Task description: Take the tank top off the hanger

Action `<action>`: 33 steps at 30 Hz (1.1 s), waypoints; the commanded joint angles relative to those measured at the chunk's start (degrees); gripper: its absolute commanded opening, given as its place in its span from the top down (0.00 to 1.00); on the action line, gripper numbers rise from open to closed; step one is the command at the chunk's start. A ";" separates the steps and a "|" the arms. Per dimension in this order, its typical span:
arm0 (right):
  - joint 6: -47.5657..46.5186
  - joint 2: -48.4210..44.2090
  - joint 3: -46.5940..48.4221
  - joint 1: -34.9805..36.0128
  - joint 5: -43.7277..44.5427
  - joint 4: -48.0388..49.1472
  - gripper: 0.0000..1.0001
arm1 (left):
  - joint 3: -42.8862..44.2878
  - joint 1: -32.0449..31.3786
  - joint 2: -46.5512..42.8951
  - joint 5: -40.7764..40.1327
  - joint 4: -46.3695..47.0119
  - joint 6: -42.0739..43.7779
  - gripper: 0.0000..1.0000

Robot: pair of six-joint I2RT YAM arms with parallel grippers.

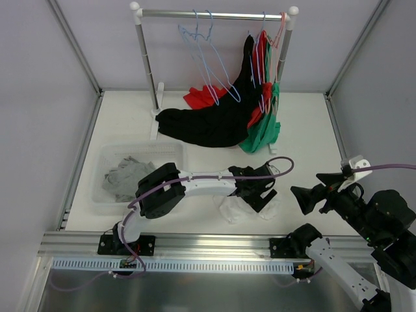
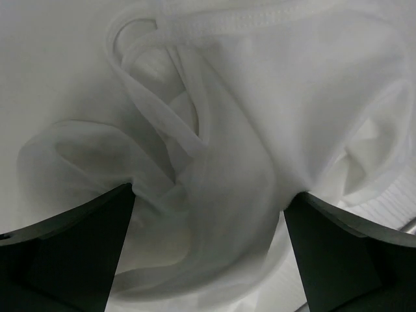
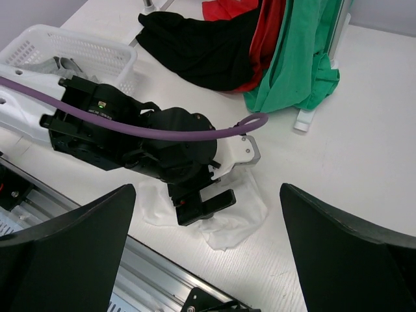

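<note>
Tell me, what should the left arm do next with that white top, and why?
Probably lower and close the left fingers on the white tank top. They stand open right above the cloth, which lies crumpled on the table, so a grip seems needed before it can be carried anywhere.

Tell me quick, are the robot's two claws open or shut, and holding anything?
Left gripper: open, over the crumpled white fabric tank top, gripping nothing.
Right gripper: open, empty.
</note>
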 commanded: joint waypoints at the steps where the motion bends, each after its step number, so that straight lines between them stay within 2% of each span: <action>1: -0.83 -1.12 0.74 -0.17 -1.10 -0.72 0.01 | 1.92 -1.50 1.48 -2.33 0.20 -1.38 0.02; 2: -1.00 -1.21 0.65 -0.17 -1.10 -0.72 0.01 | 1.83 -1.93 1.66 -2.59 0.12 -1.29 0.06; 3: -1.09 -1.47 0.74 -0.26 -1.19 -0.72 0.00 | 1.65 -2.11 2.01 -3.73 0.03 -1.12 0.19; 6: -1.44 -1.74 0.74 -0.17 -1.27 -0.72 0.01 | -0.10 -2.47 1.05 -5.75 -0.06 -1.20 0.44; 7: -1.53 -1.91 0.65 -0.17 -1.36 -0.72 0.01 | -1.32 -2.47 0.44 -6.28 -0.15 -1.29 0.71; 8: -1.53 -2.09 0.74 -0.26 -1.36 -0.55 0.01 | -1.86 -2.47 -0.18 -6.81 -0.15 -1.38 0.81; 9: -1.71 -2.26 0.65 -0.26 -1.36 -0.55 0.01 | -2.47 -2.47 -1.75 -7.25 -0.50 -1.38 0.86; 10: -1.88 -2.53 0.65 -0.26 -1.19 -0.55 0.01 | -3.70 -2.47 -2.99 -8.21 -0.76 -1.46 0.99; 18: -2.06 -3.58 -0.57 -0.26 -0.13 0.07 0.01 | -4.42 -2.47 -21.35 -17.52 -6.12 0.46 1.00; 24: -1.80 -4.46 -1.90 -0.17 0.04 0.77 0.00 | -0.37 -1.06 -30.50 -29.21 -17.19 -1.28 1.00; 28: -1.97 -4.81 -2.25 -0.26 0.48 1.38 0.01 | -1.16 1.75 -38.48 -32.82 -22.99 -5.23 1.00; 33: -2.15 -4.02 -2.34 -0.17 -0.22 2.18 0.00 | -6.68 10.09 -47.72 -32.75 -26.07 -7.62 1.00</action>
